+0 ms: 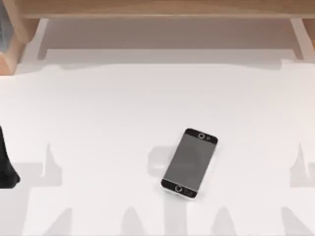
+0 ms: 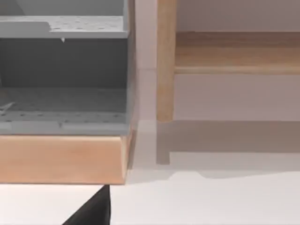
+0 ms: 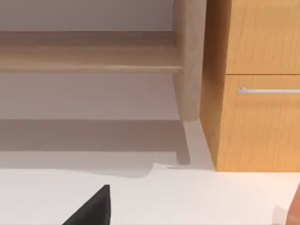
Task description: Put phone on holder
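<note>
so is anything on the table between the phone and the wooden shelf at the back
No. In the top view, only bare white table lies between the phone and the wooden shelf.

The white table (image 1: 98,108) lies open on every side of the flat phone (image 1: 189,163), nothing near it; a wooden shelf (image 1: 157,10) runs along the far edge, and a dark arm part (image 1: 6,162) sits at the left edge

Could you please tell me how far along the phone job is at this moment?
Nothing looks done yet: the phone lies flat, screen up, on the white table, a little right of centre, with no gripper near it. The left arm sits at the table's left edge. Grasping, lifting and placing are all left.
</note>
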